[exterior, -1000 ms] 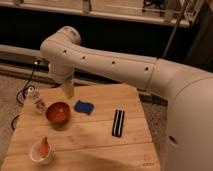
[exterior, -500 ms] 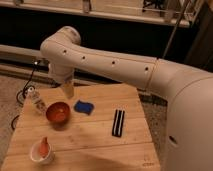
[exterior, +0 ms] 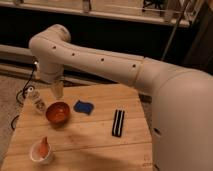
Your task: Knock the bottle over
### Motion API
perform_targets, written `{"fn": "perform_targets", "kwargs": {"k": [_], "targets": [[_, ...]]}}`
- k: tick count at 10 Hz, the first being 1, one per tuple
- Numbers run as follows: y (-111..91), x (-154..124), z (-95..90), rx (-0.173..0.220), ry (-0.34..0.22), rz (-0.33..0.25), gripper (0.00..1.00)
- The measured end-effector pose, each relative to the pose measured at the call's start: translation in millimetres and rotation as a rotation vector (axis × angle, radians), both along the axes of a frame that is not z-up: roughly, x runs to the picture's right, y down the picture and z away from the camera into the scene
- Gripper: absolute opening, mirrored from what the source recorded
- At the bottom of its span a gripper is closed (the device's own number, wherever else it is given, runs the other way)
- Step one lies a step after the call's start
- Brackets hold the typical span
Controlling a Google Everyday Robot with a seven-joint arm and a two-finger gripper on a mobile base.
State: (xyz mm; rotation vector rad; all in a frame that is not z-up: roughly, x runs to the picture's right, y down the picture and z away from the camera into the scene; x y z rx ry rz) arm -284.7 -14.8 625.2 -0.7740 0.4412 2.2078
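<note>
The bottle (exterior: 35,99), small, clear and white-capped, stands upright near the left edge of the wooden table (exterior: 95,142). My gripper (exterior: 58,92) hangs at the end of the white arm, pointing down over the table's back left part. It is just right of the bottle and above the red bowl (exterior: 58,112), open and holding nothing. A small gap shows between it and the bottle.
A blue sponge (exterior: 84,107) lies right of the bowl. A black striped bar (exterior: 118,122) lies toward the table's right side. A white cup (exterior: 42,151) with an orange thing in it stands at the front left. Cables trail on the floor at left.
</note>
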Motion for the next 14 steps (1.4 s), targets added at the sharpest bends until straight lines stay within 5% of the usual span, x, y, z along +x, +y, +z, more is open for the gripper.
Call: {"fn": "perform_targets", "kwargs": {"k": [2, 6, 14], "targets": [[-12.5, -10.6, -5.8, 0.011, -0.024, 0.012, 0.80], [-14.2, -17.3, -5.7, 0.001, -0.036, 0.019, 0.71], [-12.7, -19.8, -6.2, -0.001, -0.039, 0.016, 0.70]]}}
